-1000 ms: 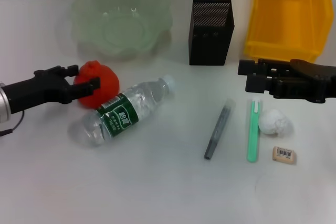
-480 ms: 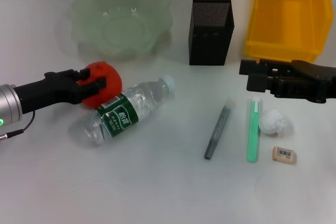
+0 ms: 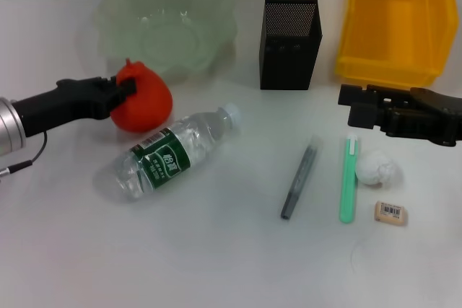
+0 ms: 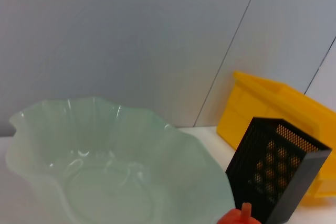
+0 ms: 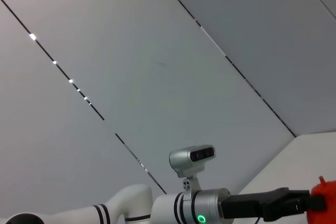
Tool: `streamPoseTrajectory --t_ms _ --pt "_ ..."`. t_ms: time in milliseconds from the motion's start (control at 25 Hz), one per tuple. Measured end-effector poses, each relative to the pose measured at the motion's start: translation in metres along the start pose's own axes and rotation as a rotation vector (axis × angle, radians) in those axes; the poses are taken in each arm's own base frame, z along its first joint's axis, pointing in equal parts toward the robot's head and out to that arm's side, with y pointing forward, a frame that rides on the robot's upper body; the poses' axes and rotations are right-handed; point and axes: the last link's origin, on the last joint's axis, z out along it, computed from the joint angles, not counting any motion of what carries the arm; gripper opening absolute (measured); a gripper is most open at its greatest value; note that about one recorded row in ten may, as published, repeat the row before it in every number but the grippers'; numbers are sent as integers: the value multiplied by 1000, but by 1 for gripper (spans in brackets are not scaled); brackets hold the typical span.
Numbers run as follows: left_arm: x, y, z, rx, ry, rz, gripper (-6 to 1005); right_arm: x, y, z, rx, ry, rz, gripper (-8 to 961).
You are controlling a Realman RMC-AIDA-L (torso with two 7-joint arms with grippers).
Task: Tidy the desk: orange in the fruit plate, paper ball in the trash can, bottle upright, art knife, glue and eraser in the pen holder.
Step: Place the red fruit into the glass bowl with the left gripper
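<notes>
Left gripper (image 3: pixel 124 90) clamped on the orange (image 3: pixel 142 101), held at the near edge of the fruit plate (image 3: pixel 209 16).

The orange sits between the plate's near rim and the bottle (image 3: pixel 170 152), which lies on its side with its white cap pointing far-right. The black pen holder (image 3: pixel 289 43) stands upright right of the plate, and the yellow trash can (image 3: pixel 393 19) is at the far right. The right gripper (image 3: pixel 354 105) hangs just near of the trash can; whether its fingers are apart or together cannot be told. Near of it lies the paper ball (image 3: pixel 377 168), touching a green stick (image 3: pixel 349 179). A grey pen-like tool (image 3: pixel 299 177) lies left of the stick, and the eraser (image 3: pixel 391 212) rests just near of the paper ball.
</notes>
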Motion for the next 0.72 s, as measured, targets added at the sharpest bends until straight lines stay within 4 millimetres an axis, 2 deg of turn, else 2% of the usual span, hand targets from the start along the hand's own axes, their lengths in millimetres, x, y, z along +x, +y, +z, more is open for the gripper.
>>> streamPoseTrajectory --t_ms 80,280,320,400,440,480,520,560,640,680,720 --pt "10 1 -2 -17 13 -2 189 0 0 -1 1 -3 0 837" --pt "40 6 -12 -67 85 -2 137 1 1 -3 6 -14 3 837" --pt "58 10 -14 -98 160 3 133 2 1 -3 6 -15 5 837" --pt "64 11 -13 -107 182 5 125 3 1 -3 6 -16 5 837" --pt "76 14 -5 -119 227 15 121 3 1 -3 5 -17 6 838" --pt "76 14 -5 -119 227 15 117 3 1 -3 5 -17 6 838" --pt "82 17 9 -126 232 38 113 5 1 -3 2 -20 8 838" --pt "82 17 9 -126 232 38 109 5 1 -3 2 -20 8 838" --pt "82 25 40 -130 199 128 101 12 2 -1 -13 -33 16 838" --pt "82 25 40 -130 199 128 97 12 2 -1 -13 -33 16 838" --pt "80 28 51 -124 189 154 93 16 2 0 -22 -41 26 838"
